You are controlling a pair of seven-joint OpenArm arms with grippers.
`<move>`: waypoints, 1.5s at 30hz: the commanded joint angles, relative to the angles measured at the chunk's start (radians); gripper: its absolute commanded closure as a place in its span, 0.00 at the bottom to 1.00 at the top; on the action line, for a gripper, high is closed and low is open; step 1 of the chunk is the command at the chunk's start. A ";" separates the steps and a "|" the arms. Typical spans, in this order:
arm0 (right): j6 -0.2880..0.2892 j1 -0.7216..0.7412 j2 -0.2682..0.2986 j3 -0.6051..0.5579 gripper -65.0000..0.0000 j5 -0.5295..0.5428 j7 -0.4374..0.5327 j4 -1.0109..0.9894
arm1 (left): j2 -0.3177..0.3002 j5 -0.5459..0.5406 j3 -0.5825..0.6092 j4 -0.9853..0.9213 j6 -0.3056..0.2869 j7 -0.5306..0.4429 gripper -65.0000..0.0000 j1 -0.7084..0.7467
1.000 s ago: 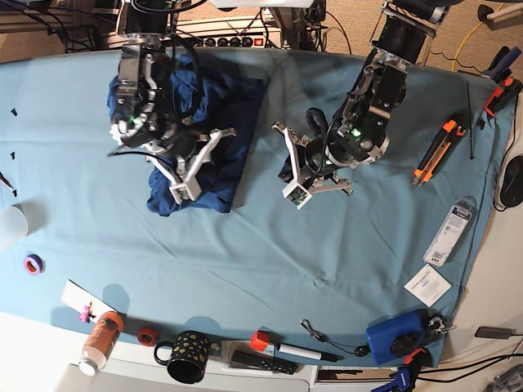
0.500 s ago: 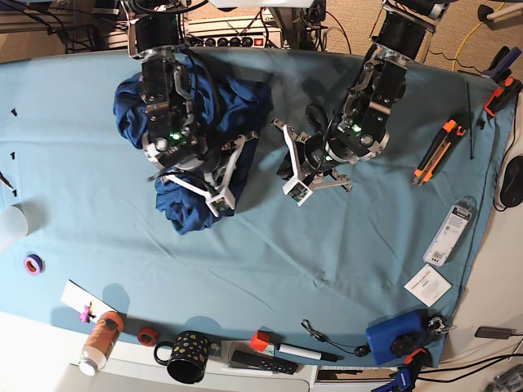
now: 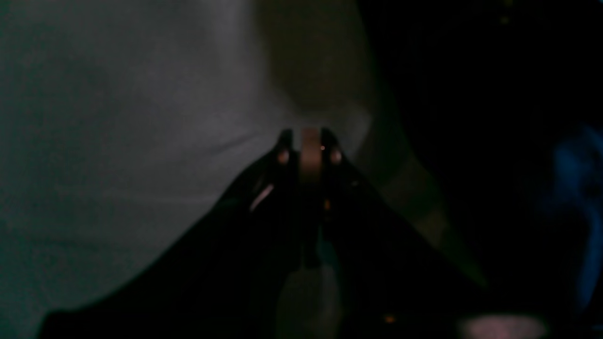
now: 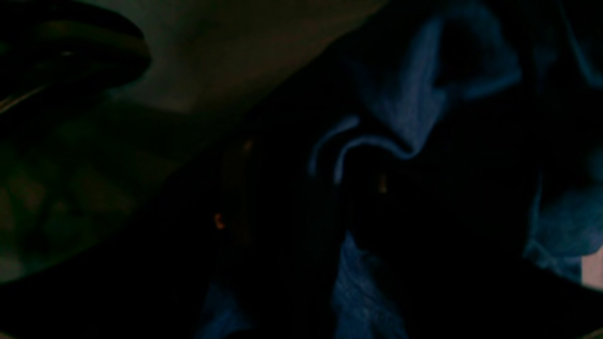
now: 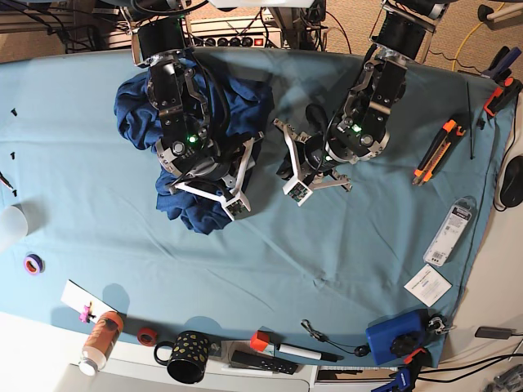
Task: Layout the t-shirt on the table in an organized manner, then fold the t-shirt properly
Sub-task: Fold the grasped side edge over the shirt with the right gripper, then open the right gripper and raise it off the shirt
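The right gripper point(image 5: 214, 184) stands with its dark fingers point(image 5: 242, 181) about half open, low over the front of the t-shirt point(image 5: 237, 102); whether the jaws touch the fabric or close on any fold cannot be told, and the right wrist view shows dark blue folds point(image 4: 405, 108) close to the lens. The left gripper point(image 5: 296, 167) is closed, its fingertips together in the left wrist view point(image 3: 308, 146), empty, hovering above the table point(image 5: 327, 253) just beside the shirt's edge. The navy t-shirt lies bunched in a crumpled heap at the table's far side, under the right arm. An orange utility knife point(image 5: 433, 152) lies well apart beyond the left arm.
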 commanded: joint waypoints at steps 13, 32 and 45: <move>0.024 0.019 -0.002 0.001 0.56 0.168 0.060 0.174 | 0.002 0.000 -0.001 0.011 -0.003 0.016 0.96 -0.005; 0.104 -0.104 -0.003 0.487 0.56 0.481 0.039 0.297 | -0.019 0.001 -0.001 0.011 0.004 0.015 0.96 -0.005; 0.271 -0.319 0.022 1.100 0.40 0.830 -0.074 0.294 | -0.019 0.000 -0.001 0.011 0.004 0.016 0.78 -0.005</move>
